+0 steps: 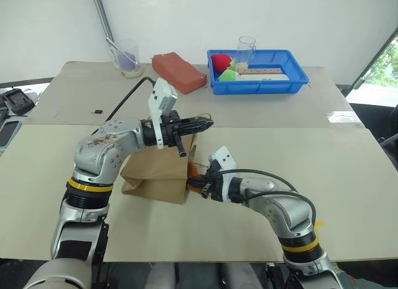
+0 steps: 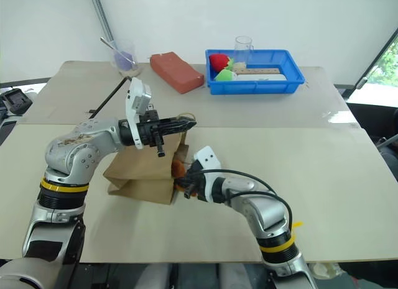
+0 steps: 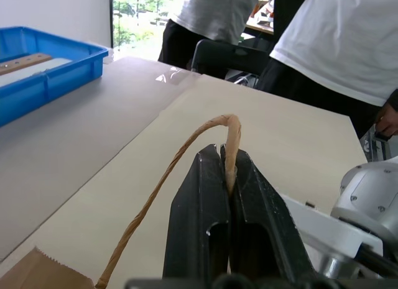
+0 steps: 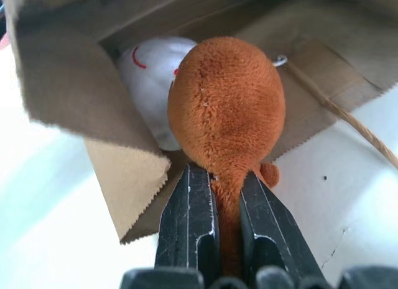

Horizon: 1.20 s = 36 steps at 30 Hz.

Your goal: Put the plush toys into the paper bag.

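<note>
We see the plain brown kraft paper bag (image 1: 158, 174) lying on its side on the near part of the beige table (image 1: 348, 189), its mouth facing right. Our left gripper (image 1: 202, 123) hovers above the bag, its 2 black fingers pinched tight on the bag's thin twisted-paper loop handle (image 3: 186, 152). Our right gripper (image 4: 214, 189), just right of the bag's mouth, is clamped on the fuzzy reddish-brown plush toy (image 4: 227, 109), which sits at the opening. The white plush toy (image 4: 149, 74) with a red mark lies inside the bag, just behind the brown one. Far right stands a blue plastic tray (image 1: 292, 84), and left of it a red brick-shaped block (image 1: 179, 72).
</note>
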{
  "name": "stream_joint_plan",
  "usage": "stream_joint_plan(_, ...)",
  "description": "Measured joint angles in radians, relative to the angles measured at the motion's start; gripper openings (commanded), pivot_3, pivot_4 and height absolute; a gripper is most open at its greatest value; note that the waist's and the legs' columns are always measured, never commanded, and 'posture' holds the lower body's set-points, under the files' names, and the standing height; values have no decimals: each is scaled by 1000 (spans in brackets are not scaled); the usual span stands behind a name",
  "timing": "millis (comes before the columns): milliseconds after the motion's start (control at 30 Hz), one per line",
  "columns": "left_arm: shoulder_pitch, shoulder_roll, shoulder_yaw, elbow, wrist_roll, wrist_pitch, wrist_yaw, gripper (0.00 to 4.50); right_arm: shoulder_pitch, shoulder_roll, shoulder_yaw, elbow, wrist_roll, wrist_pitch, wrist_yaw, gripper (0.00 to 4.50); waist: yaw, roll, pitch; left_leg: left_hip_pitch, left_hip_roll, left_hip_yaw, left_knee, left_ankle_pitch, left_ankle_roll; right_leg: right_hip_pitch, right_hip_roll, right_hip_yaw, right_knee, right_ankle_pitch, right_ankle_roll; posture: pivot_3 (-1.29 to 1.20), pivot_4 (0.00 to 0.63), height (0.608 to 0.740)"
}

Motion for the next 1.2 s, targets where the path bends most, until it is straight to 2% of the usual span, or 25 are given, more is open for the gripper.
stream_joint_plan(233,0,7,-14,18,36,-33,-45,0,0,5,2,0,32,0,1,67,-3,0,0,0,0,0,0,0,0,0,0,0,0,0,0,0,150,740)
stream_joint_plan(600,132,52,3,-105,-3,41,-49,0,-68,116,16,148,-15,-89,-99,67,-1,0,0,0,0,0,0,0,0,-1,0,0,0,0,0,0,150,740)
stream_joint_plan(800,142,67,42,-121,-25,67,-31,0,-107,208,-60,232,6,-90,-144,67,-2,0,0,0,1,0,0,0,0,-1,0,0,1,0,0,0,150,740)
stream_joint_plan(933,145,69,45,-122,-44,90,-31,0,-119,282,-152,259,82,-46,-156,67,-2,0,0,0,1,-1,-1,0,0,-1,0,0,1,0,0,0,150,740)
stream_joint_plan(1200,145,82,49,-111,-46,107,-30,0,-134,282,-168,321,123,-51,-170,67,-4,1,0,0,1,0,-1,0,0,-1,0,0,1,0,0,0,150,740)
